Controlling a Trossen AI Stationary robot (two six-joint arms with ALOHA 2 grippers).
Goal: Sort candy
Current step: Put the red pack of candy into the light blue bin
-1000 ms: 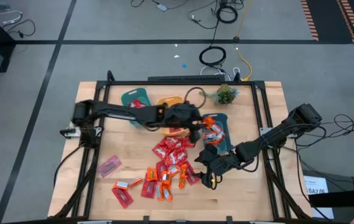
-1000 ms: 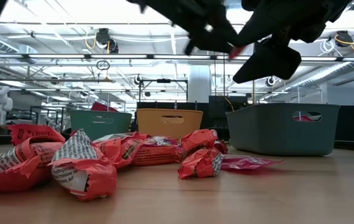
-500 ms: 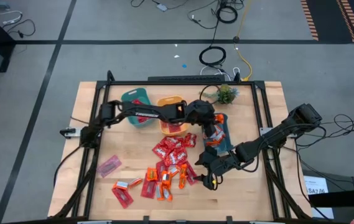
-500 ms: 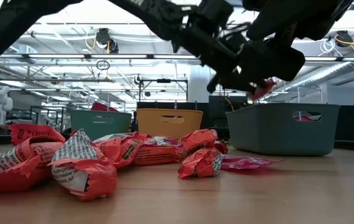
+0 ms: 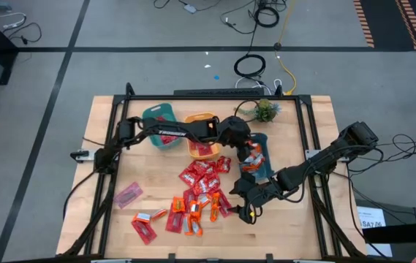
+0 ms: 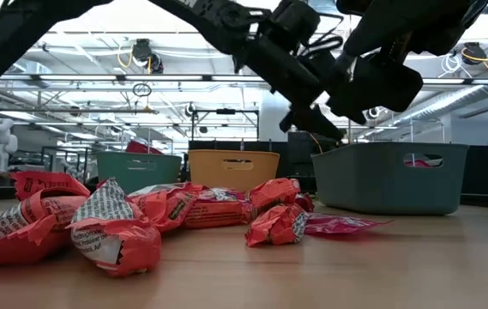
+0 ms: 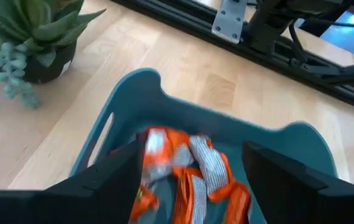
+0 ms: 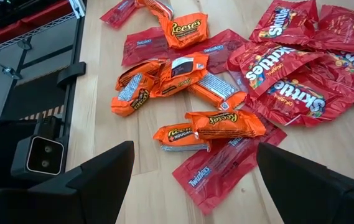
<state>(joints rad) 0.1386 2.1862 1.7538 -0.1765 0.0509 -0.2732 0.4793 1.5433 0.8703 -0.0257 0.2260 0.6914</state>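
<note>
Left gripper [image 5: 246, 150] over the teal bin [image 7: 127, 99] of candy [image 7: 183, 168] — jaws released; right gripper [image 5: 246, 207] — jaws likewise apart.

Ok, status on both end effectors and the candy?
Left end effector open over right teal bin, empty. Right end effector open above candy pile. Nothing in the way.

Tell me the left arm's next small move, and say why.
Probably lift the left gripper clear of the teal bin and swing back toward the candy pile. Its fingers stand open above orange candies already lying in that bin, with nothing between them, and plenty of candy remains on the table.
</note>
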